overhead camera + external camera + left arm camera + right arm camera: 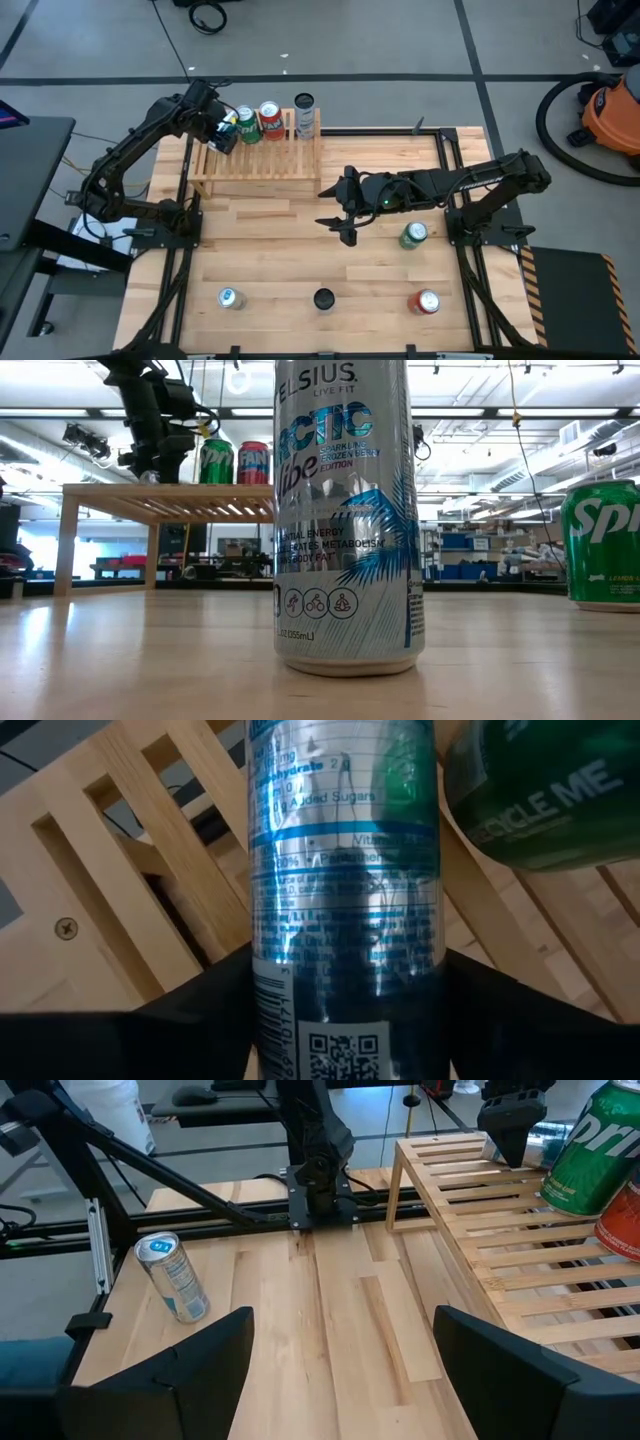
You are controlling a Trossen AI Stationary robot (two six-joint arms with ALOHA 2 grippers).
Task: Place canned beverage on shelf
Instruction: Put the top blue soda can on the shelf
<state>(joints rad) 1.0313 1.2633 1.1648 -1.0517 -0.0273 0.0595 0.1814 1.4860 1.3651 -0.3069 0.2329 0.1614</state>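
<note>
The left end effector (222, 128) is at the far left end of the shelf (258, 160), above its slats. Its fingers are partly open around a silver and blue can (340, 890), which fills the left wrist view between the two dark fingers; the wooden slats of the shelf show just behind the can. Just beside it on the shelf stands a green can (246, 124), then a red can (270, 120), and near the right end a dark-topped can (304, 106). In the low view the green and red cans stand upright on the shelf, and the left arm (150, 420) comes down beside them.

The right end effector (345, 215) hangs over the middle of the counter (270, 255), in front of the shelf and well apart from it. Its fingers stand wide open and hold nothing.

On the counter, a second green can (414, 235) stands near the right arm. Along the near edge there are a silver can (230, 298), a tall can with a dark top (324, 299) and a second red can (426, 302).
</note>
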